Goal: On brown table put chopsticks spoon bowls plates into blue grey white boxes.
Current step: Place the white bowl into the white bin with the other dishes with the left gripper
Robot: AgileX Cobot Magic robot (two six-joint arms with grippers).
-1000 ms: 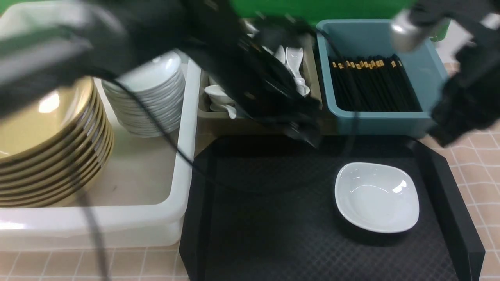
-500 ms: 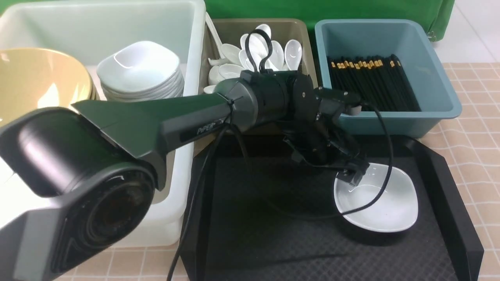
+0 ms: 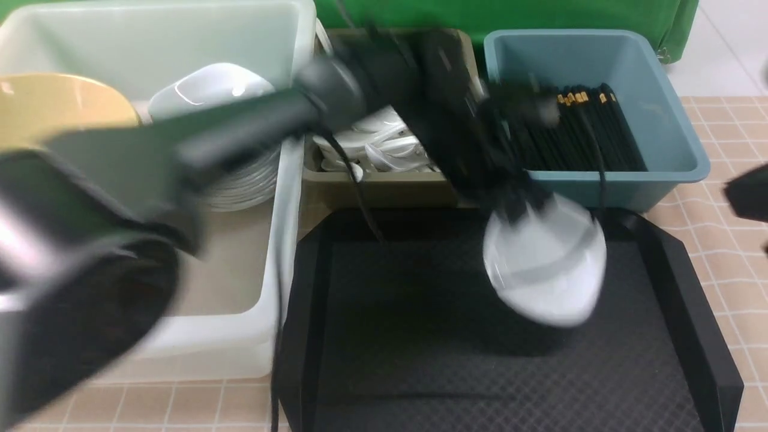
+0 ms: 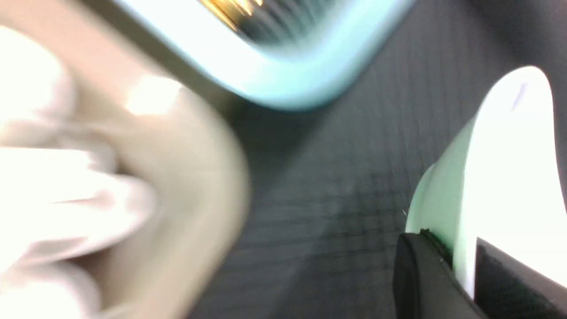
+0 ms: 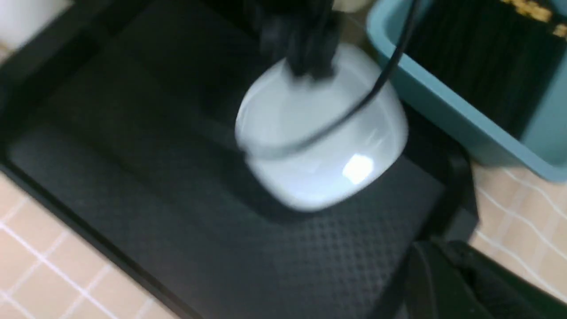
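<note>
Raised off the black tray [image 3: 390,348] moments ago, the white plate [image 3: 549,270] hangs tilted, rim clamped in my left gripper [image 4: 447,243]; my right gripper [image 3: 747,193] is closed.

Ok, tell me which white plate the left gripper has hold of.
The lone plate tilted over the black tray, its rim pinched in the left gripper. The other plates sit stacked in the white tub, untouched.
</note>
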